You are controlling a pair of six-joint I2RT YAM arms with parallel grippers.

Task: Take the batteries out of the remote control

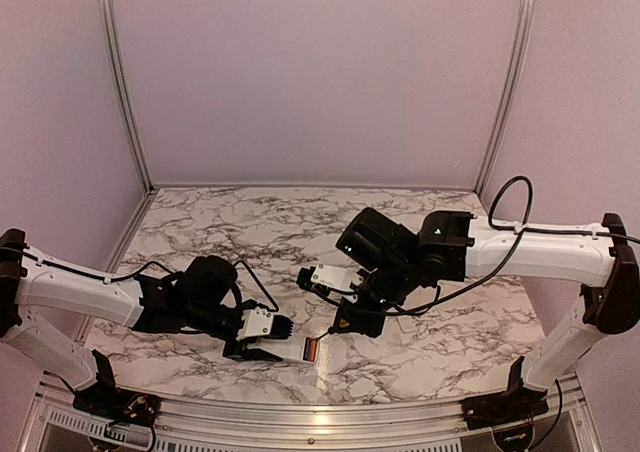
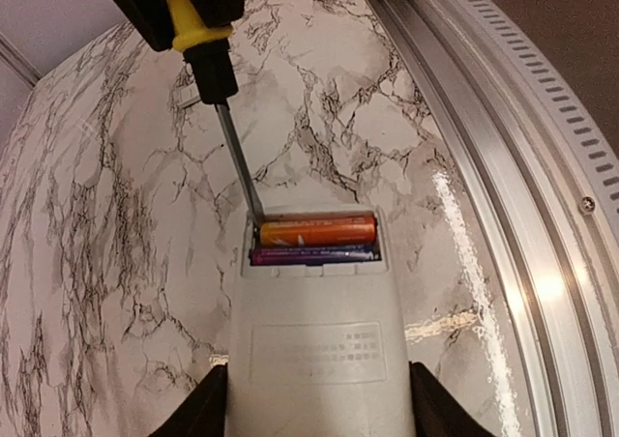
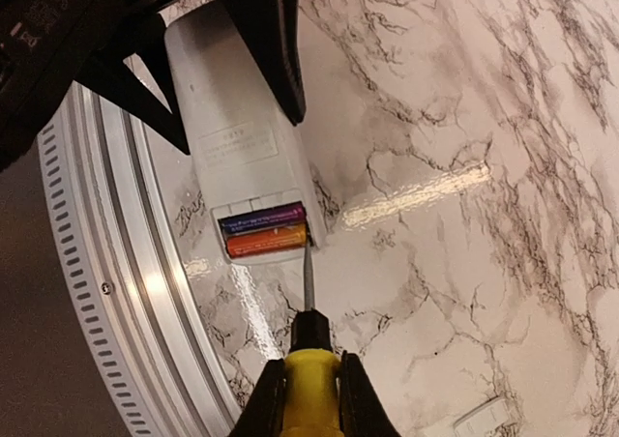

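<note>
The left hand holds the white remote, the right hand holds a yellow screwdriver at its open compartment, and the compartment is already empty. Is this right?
Not quite: it is not empty. The left wrist view shows two batteries, one orange and one purple, lying in the remote control. The rest stands: the left hand holds it, and the right hand holds the screwdriver there.

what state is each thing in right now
remote control, back side up, battery compartment uncovered, clamped between the left jaws
batteries, both seated in the compartment, orange one beside purple one
screwdriver, held by its yellow handle, tip at one end of the orange battery
left gripper, shut on the remote control
right gripper, shut on the screwdriver
small white plate, lying loose on the table, apart from the remote control
</note>
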